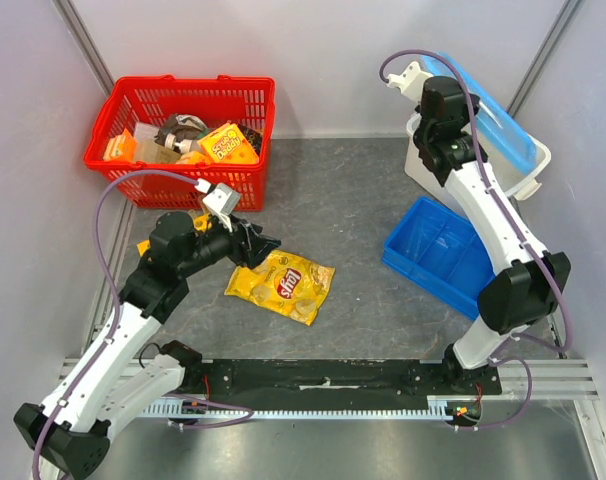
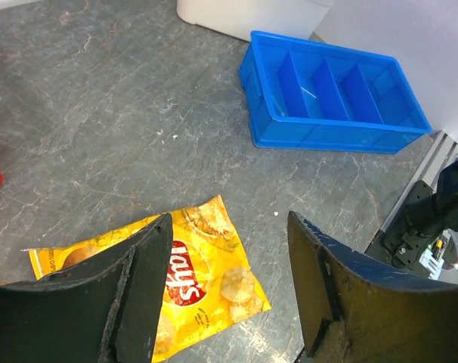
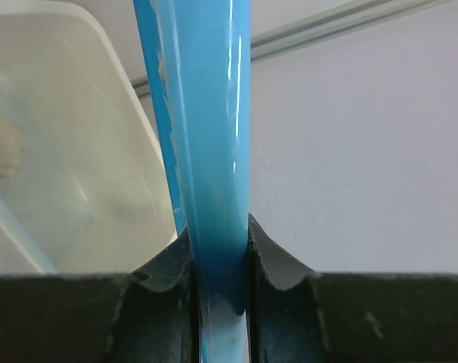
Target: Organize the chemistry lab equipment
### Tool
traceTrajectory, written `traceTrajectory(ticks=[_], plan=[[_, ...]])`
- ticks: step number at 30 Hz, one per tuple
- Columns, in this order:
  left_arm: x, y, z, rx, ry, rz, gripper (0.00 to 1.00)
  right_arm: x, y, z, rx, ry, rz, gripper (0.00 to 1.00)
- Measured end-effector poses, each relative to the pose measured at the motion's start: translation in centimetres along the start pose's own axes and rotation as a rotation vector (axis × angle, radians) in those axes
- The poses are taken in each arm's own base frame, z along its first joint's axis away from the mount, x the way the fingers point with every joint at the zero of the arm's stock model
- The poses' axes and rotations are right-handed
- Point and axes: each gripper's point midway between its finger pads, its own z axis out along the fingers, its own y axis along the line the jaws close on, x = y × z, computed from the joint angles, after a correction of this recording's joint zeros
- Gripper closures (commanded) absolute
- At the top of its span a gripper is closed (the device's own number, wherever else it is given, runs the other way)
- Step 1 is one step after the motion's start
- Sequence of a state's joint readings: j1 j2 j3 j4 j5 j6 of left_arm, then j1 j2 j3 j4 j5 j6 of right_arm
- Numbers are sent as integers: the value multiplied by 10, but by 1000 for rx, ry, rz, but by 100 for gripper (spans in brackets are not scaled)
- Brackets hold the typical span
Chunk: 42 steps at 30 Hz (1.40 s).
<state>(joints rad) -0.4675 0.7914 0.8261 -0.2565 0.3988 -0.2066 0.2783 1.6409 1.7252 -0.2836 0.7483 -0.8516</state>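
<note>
Right gripper (image 3: 221, 265) pinches the thin, glossy blue lid (image 3: 206, 113) (white tub (image 3: 63, 136) beside); left gripper (image 2: 229, 227) gapes over a crinkly chip bag (image 2: 206, 261).

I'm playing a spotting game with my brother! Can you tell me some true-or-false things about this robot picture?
1. The right gripper is pinching the blue lid. True.
2. The chips bag is inside the red basket. False: it lies on the table.
3. The left gripper is open. True.
4. The blue tray is full of bottles. False: its compartments look empty.
</note>
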Motion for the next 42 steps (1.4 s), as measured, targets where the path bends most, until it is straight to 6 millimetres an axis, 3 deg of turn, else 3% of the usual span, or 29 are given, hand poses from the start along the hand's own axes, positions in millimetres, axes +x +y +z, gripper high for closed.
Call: traceTrajectory(ticks=[8, 18, 30, 42], plan=[[-10, -5, -4, 14, -42, 19, 33, 4, 5, 21, 139, 99, -167, 100], [-9, -12, -4, 37, -38, 24, 33, 14, 55, 56, 144, 207, -342, 100], [-8, -13, -4, 42, -38, 25, 33, 53, 75, 75, 132, 295, -390, 99], [-10, -14, -6, 43, -47, 29, 33, 59, 109, 88, 88, 259, -397, 98]])
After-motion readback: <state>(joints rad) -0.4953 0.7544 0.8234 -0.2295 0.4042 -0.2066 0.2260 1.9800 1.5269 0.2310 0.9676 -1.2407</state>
